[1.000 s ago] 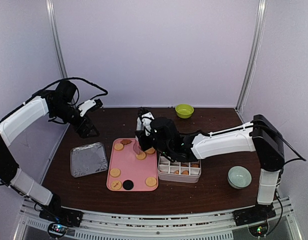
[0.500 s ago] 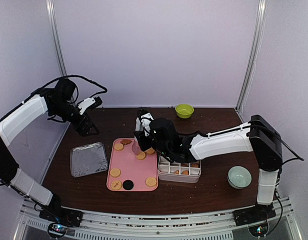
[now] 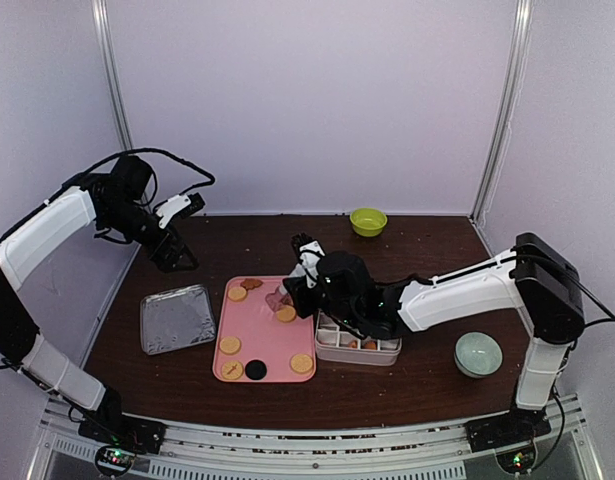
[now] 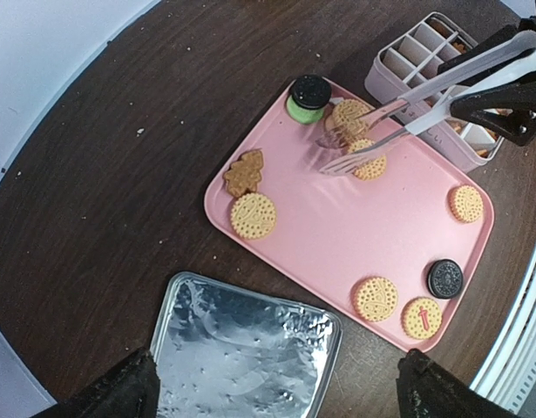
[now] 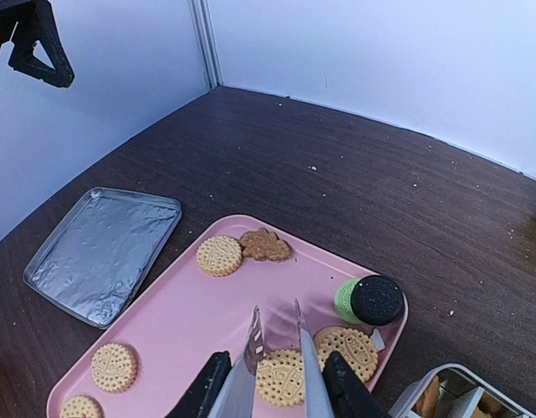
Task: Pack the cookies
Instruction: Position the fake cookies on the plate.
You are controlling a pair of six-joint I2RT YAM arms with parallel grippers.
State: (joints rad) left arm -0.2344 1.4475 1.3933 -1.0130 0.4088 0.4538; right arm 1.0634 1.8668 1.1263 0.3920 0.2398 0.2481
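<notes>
Most cookies (image 4: pixel 253 215) lay loose on the pink tray (image 4: pixel 337 231). A round tan one and a brown tree-shaped one (image 4: pixel 243 172) sat at its far left corner. A black one (image 4: pixel 309 90) was stacked on a green one at the far right corner, with two tan ones (image 4: pixel 349 116) just beside that stack. Two more tan ones and a second black one (image 4: pixel 444 278) were grouped at the near left corner, and a single tan one (image 4: pixel 465 203) lay near the right edge. A few other cookies sat in compartments of the white divided box (image 3: pixel 339 352), just right of the tray.

The tongs (image 4: pixel 398 109) reached out over the far right part of the tray, their tips slightly apart and pinching nothing, poised over one of the two tan cookies. Whether the tips touched it was hard to tell. The right gripper (image 5: pixel 272 392) was clamped around the tongs' two blades, its arm stretched low across the box.

The left gripper (image 4: pixel 278 396) hung high over the table's (image 3: pixel 237 240) far left side with its jaws spread wide and nothing between them. Below it lay a foil tray (image 4: pixel 241 348), just left of the pink one. A green bowl (image 3: pixel 368 221) stood at the far edge and a pale bowl (image 3: pixel 478 353) near the right arm's base
</notes>
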